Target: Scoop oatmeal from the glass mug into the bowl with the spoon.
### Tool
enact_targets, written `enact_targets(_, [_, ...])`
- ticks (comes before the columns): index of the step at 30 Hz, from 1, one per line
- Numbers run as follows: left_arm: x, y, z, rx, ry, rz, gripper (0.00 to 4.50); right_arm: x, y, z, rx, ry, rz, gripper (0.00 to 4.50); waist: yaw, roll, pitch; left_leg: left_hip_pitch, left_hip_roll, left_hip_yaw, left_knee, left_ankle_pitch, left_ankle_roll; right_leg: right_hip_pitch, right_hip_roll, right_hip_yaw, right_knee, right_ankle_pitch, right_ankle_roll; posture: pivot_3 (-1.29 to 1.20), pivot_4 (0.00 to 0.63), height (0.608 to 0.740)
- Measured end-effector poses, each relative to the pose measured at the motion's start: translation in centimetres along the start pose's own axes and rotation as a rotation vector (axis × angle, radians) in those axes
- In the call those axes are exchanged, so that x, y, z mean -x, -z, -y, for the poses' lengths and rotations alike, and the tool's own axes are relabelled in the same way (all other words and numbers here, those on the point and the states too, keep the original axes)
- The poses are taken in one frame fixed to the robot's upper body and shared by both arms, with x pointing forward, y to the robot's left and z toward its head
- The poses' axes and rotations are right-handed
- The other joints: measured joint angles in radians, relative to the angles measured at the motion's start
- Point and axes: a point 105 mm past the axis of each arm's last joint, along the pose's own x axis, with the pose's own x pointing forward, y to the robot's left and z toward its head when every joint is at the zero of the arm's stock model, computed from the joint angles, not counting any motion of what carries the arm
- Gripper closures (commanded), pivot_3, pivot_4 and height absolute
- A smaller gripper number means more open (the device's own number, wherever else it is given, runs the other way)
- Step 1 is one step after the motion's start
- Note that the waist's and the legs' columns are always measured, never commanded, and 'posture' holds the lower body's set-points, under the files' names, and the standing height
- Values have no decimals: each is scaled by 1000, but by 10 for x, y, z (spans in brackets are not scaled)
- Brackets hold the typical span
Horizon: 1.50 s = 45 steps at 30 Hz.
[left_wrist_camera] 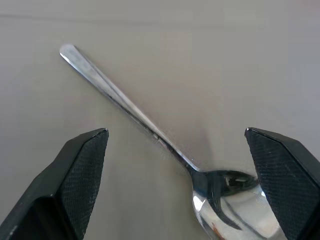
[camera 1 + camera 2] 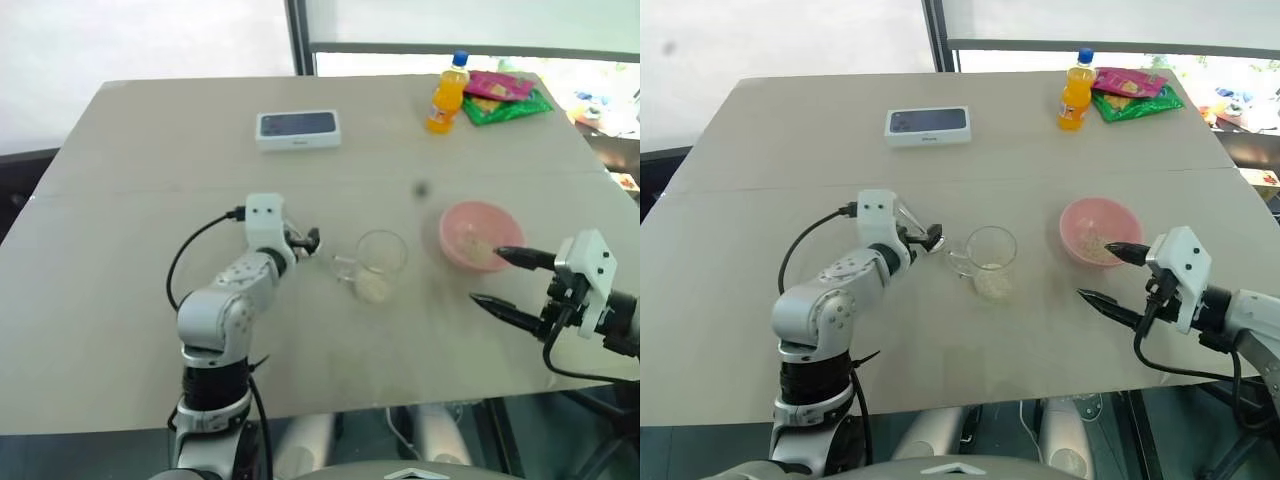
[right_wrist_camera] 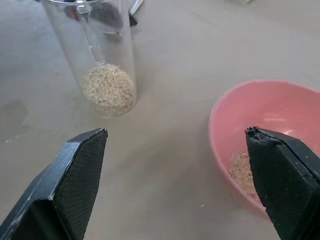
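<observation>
Desk (image 2: 150, 200), pale, one; holdings and task status.

Task status: partly done, by judgement. Oatmeal lies in two places: a small heap at the bottom of the glass mug (image 2: 378, 262) and a thinner scatter inside the bowl (image 2: 480, 235). Some has therefore been moved across; the portion in the mug (image 3: 109, 90) is left to transfer. The spoon is not held and lies flat on the desk.

Task items:
- Glass mug, one, clear, upright, near the desk's middle, handle toward the left arm.
- Bowl, one, pink, toward the right edge, apart from the mug.
- Spoon (image 1: 150, 132), one, silver, lying on the desk beside the mug's handle; in the head views it is hard to make out, probably just under the left fingers.
- Oatmeal, two portions, as above.

Grippers:
- Left gripper (image 2: 305, 240), fingers spread wide, straddling the spoon without touching it.
- Right gripper (image 2: 505, 280), fingers spread wide, empty, tips at the bowl's near rim.

Other items, far edge of the desk:
- Orange bottle (image 2: 448, 95), one, blue cap, upright.
- Snack packets (image 2: 505, 95), two, pink and green, at the far right corner.
- White box (image 2: 297, 128), one, dark-topped, flat.
</observation>
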Motion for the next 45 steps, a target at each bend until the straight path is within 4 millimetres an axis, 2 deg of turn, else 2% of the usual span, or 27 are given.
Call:
enact_targets(11, [-11,-3,-7,30,-150,-49,0,-6,4,-1,-4,-2,4,41,-2,0,-1,5,0,3,2,2,-3,0,0,4,10,0,0,0,150,740])
enact_targets(12, [-12,-2,-8,32,-158,-52,521,-6,4,-2,-6,-3,5,0,-3,1,-1,7,0,4,2,2,-4,0,0,4,12,0,0,0,150,740])
enact_targets(13, [-13,-2,-12,41,-177,-55,792,-6,4,-2,-8,-1,6,0,-5,1,-1,8,1,4,2,2,-4,0,0,5,13,-1,1,0,150,740])
enact_targets(17, [-13,1,-30,60,-261,-78,2782,-6,5,-1,-5,3,7,0,-19,1,-2,14,2,6,2,2,-3,5,2,6,15,-2,3,0,150,740])
enact_targets(21, [-14,1,-37,30,-298,-99,4309,-6,6,2,-16,17,17,0,-28,1,-3,16,3,7,2,2,-3,6,3,8,16,-2,3,0,150,740])
enact_targets(22, [-14,1,-41,18,-319,-101,4460,-7,7,2,-17,18,20,0,-29,2,-3,17,4,8,2,2,-3,6,4,9,16,-2,3,0,150,740])
enact_targets(28, [-13,3,-47,29,-342,-108,4460,-10,3,4,3,18,32,0,-29,3,-4,17,6,9,2,3,-4,6,6,10,16,0,0,0,150,740])
enact_targets(31, [-13,1,-51,94,-347,-77,4460,-11,3,4,4,18,34,0,-29,3,-5,17,6,9,2,3,-4,5,6,10,16,0,-1,0,150,740])
enact_targets(35, [-15,-4,-72,167,-379,-9,4460,-13,3,8,3,28,42,0,-29,1,-4,16,9,9,2,3,-5,4,9,10,16,2,-4,0,150,740])
enact_targets(37, [-14,-18,-87,169,-383,92,4460,-15,2,12,4,32,47,0,-25,-1,-2,14,10,8,2,4,-7,2,10,9,16,3,-5,0,150,740])
enact_targets(39, [-11,-38,-90,142,-340,207,4460,-18,-3,14,9,33,67,0,-22,-2,-2,12,10,8,3,5,-7,1,9,9,15,3,-6,0,150,740])
enact_targets(42, [-3,-70,-92,66,-262,380,4460,-21,-14,22,28,48,102,0,-22,-2,-2,8,9,8,7,4,-8,-1,9,9,15,4,-7,0,150,740])
enact_targets(45, [10,-106,-80,-35,-125,567,4460,-24,-25,31,22,73,131,0,-22,-2,-2,3,9,7,12,4,-7,-3,9,8,15,4,-7,0,150,740])
